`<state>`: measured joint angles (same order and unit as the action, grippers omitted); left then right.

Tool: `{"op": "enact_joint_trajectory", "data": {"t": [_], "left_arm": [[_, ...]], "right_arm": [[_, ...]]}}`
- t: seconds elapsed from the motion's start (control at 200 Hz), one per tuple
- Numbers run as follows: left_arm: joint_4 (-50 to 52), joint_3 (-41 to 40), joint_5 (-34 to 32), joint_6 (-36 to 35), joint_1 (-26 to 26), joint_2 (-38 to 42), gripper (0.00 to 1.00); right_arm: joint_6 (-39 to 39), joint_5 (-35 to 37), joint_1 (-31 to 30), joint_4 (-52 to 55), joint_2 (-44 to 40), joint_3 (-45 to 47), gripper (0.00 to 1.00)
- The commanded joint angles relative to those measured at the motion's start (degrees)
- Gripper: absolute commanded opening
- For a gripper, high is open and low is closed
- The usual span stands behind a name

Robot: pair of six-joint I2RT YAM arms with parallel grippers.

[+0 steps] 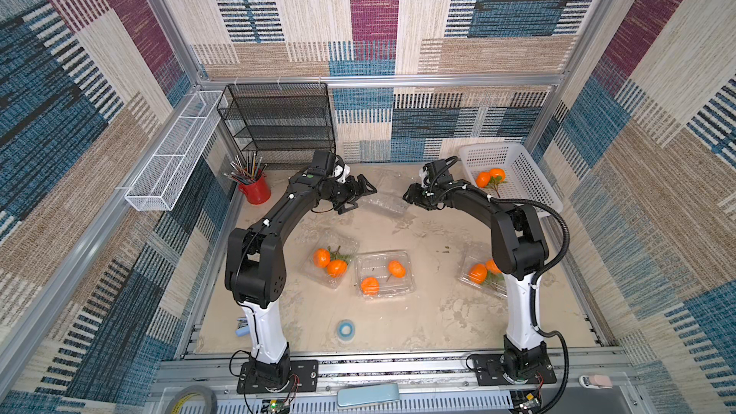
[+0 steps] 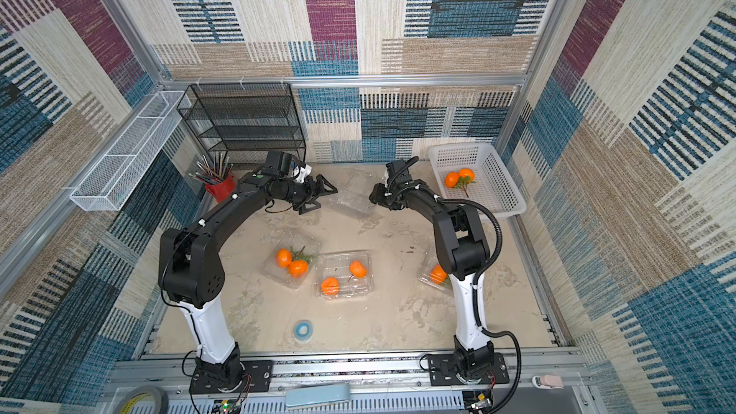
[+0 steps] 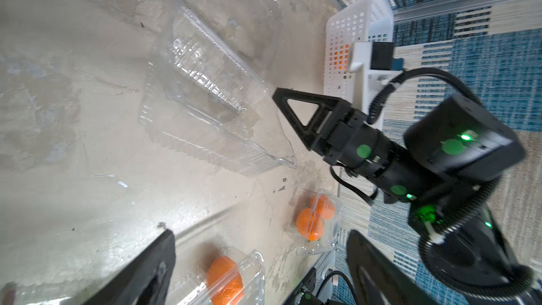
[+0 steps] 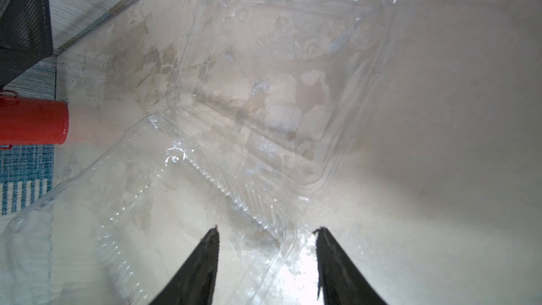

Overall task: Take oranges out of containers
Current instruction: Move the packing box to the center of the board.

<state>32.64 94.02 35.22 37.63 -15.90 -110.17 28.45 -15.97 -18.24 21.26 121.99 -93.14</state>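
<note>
Empty container lies at far centre, gripped by neither arm.
Left pincer gapes, released; right pincer stands parted, grasping nothing. Both should lift clear without snagging the thin plastic, then seek the oranges boxed nearer.

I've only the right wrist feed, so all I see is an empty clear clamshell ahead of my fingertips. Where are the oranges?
Observer: Two joined oranges lie in the white basket, beside the right arm.
Operator: Any still boxed?
Observer: Yes. Nearer the arm bases, the left clamshell, the middle clamshell and the right clamshell hold two each.
Operator: And the left gripper?
Observer: The left gripper is open and empty, across the empty clamshell from yours.
</note>
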Motion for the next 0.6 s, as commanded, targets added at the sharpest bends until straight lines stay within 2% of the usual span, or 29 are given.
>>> {"op": "enact_joint_trajectory", "data": {"t": [0.0, 0.175, 0.391, 0.526, 0.596], "left_arm": [[3.8, -0.1, -4.0, -3.2, 0.0, -0.2, 0.92], [6.0, 2.8, -5.5, -4.5, -0.1, -2.2, 0.90], [8.2, 4.3, -4.5, -5.3, -0.5, -4.5, 0.86], [11.1, 6.6, -4.4, -6.2, -0.5, -7.0, 0.83], [13.0, 9.2, -6.4, -7.5, -0.5, -8.8, 0.81]], "right_arm": [[0.5, -0.8, -0.1, -2.1, -2.6, 2.8, 0.56], [0.7, -3.2, -0.8, -4.0, -4.0, 7.8, 0.52], [1.5, -2.4, -2.6, -6.5, -3.2, 11.4, 0.48], [2.6, -2.0, -2.8, -8.1, -2.6, 11.8, 0.43], [2.5, -1.6, -2.9, -8.1, -1.9, 11.0, 0.40]]}}
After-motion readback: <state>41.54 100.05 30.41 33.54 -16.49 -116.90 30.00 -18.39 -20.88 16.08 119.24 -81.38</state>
